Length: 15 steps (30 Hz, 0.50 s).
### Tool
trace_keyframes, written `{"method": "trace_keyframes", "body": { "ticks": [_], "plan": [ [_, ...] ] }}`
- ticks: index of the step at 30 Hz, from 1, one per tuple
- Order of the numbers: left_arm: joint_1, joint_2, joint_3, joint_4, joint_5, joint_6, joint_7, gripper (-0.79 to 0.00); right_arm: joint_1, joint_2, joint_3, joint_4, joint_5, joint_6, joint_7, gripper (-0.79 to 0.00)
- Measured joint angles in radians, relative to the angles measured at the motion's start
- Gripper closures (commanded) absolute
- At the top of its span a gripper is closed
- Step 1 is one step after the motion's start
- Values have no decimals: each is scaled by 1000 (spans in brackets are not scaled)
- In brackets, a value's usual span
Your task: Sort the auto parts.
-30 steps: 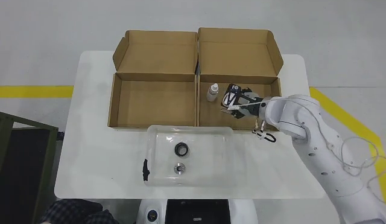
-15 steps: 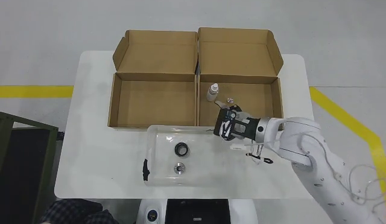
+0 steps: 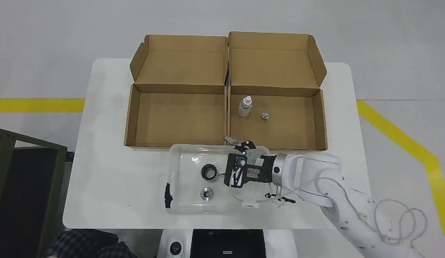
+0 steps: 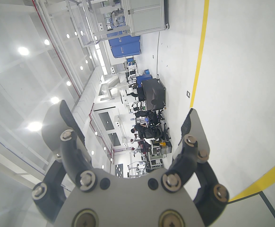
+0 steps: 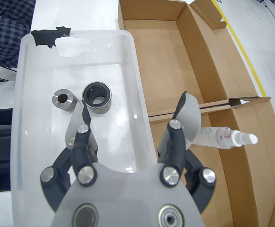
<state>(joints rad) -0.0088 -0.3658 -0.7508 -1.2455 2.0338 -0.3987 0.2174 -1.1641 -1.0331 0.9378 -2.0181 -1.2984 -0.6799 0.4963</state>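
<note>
A clear plastic bin at the table's front holds a black ring-shaped bearing and a silver cylinder with a hole. My right gripper hangs open and empty over the bin, just right of the bearing. In the right wrist view the bearing and the cylinder lie just beyond one fingertip of this gripper. The right cardboard box holds a white bottle and a small metal part. My left gripper is open, facing the room.
A second cardboard box stands left of the right one, both with lids folded back. Black tape sticks to the bin's left end. The bottle lies close to the box wall nearest the other box.
My right gripper has come out of the right box and moved left and forward over the clear bin. A small metal part now lies uncovered in that box.
</note>
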Motion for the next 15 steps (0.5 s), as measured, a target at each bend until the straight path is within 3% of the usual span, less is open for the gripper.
{"method": "trace_keyframes", "body": {
  "ticks": [9, 15],
  "plan": [
    [0, 0, 0, 0, 0, 0, 0, -785, 24, -21, -91, 42, -47, 7, -36, -570],
    [0, 0, 0, 0, 0, 0, 0, -785, 46, -37, -143, 88, -67, 12, -60, -576]
  ]
}}
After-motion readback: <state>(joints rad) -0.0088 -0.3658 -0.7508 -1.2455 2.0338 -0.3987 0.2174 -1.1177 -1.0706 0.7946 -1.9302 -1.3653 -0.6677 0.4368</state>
